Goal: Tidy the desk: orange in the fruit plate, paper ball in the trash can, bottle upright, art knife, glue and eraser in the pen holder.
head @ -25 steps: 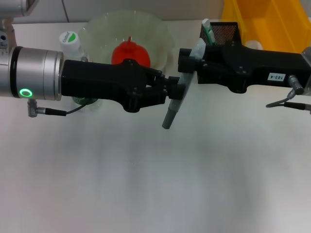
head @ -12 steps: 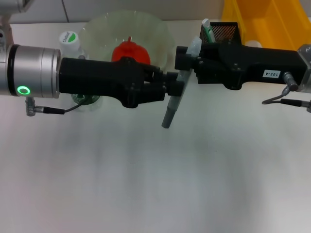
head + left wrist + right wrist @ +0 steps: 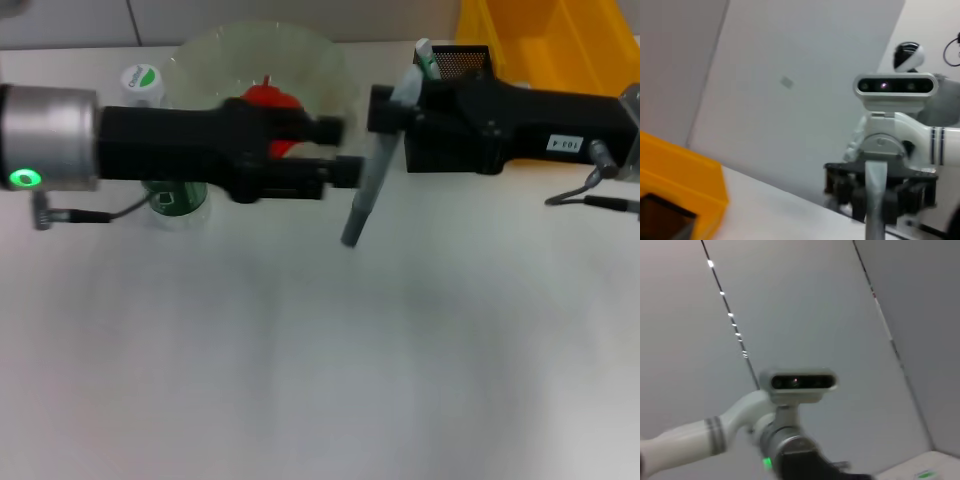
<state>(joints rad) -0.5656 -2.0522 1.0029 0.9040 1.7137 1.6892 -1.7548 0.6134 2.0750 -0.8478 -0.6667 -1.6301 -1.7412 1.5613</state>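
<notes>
Grey art knife (image 3: 366, 190) in right gripper (image 3: 385, 110) (left gripper (image 3: 335, 150) parted)

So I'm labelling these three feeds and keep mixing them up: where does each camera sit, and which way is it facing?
Head view: high on the robot, looking down at the desk; both arms show, left gripper open, right gripper holding the art knife.
Left wrist view: faces the right gripper and knife.
Right wrist view: faces up toward wall and ceiling, left arm low in the picture.
Shared: head and left wrist views both show the knife.
</notes>
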